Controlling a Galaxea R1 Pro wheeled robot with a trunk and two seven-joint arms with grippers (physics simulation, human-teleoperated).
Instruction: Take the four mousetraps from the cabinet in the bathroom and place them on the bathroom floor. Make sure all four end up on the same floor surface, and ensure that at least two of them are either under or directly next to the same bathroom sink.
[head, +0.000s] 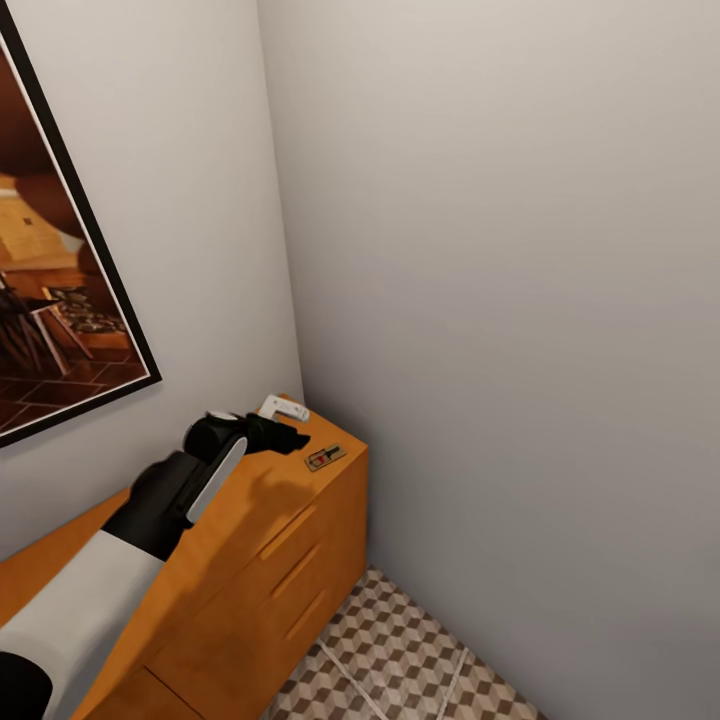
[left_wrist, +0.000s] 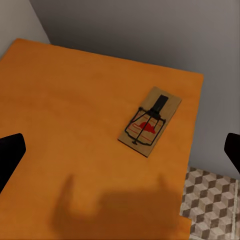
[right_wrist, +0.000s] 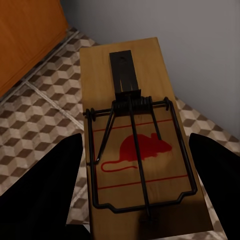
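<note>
Hovering left gripper (head: 290, 438) above cabinet-top mousetrap (head: 325, 458)

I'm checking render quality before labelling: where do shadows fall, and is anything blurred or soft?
Head view: the left gripper casts a soft shadow on the cabinet top beside a mousetrap; edges are sharp. Left wrist view: a diffuse dark shadow lies on the orange top, slightly soft overall. Right wrist view: the held mousetrap is crisp, with thin wire shadows; the floor is clear.

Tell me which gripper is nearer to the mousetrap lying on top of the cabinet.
Left. The left gripper hovers open over the cabinet top, just short of that mousetrap. The right gripper is low above the bathroom floor, shut on another mousetrap.
</note>
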